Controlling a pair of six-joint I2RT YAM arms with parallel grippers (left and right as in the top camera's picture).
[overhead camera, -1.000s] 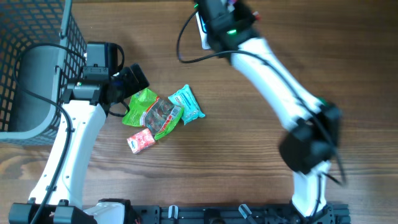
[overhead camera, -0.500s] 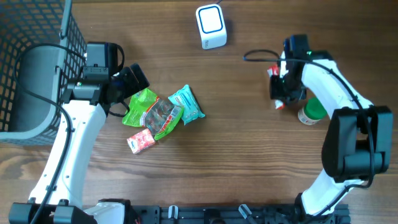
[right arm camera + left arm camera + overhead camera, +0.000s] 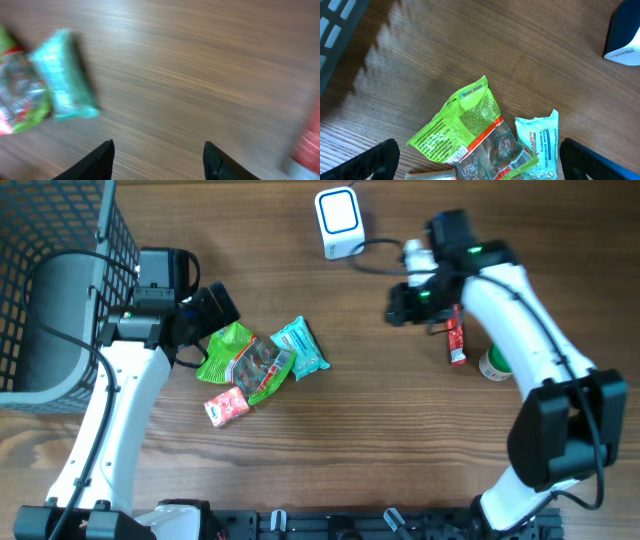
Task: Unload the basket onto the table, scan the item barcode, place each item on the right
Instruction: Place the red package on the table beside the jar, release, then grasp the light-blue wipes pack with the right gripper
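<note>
The white barcode scanner (image 3: 338,222) stands at the table's far edge and shows in the left wrist view's top right corner (image 3: 625,35). A pile of items lies left of centre: a green, clear and red packet (image 3: 264,368), teal wipes (image 3: 301,348) (image 3: 537,142) (image 3: 65,75) and a small pink box (image 3: 227,406). My left gripper (image 3: 213,308) (image 3: 477,150) hangs open just above the green packet. My right gripper (image 3: 402,306) (image 3: 159,150) is open and empty over bare wood. A red tube (image 3: 456,338) lies on the table to its right.
A grey plastic basket (image 3: 60,240) fills the far left corner. A green-capped white bottle (image 3: 494,365) stands next to the red tube. The scanner's cable runs off the far edge. The right wrist view is motion-blurred.
The right arm swung from the scanner to the right side, let go of the red tube beside the bottle, opened, and moved left. The left arm stayed still.
</note>
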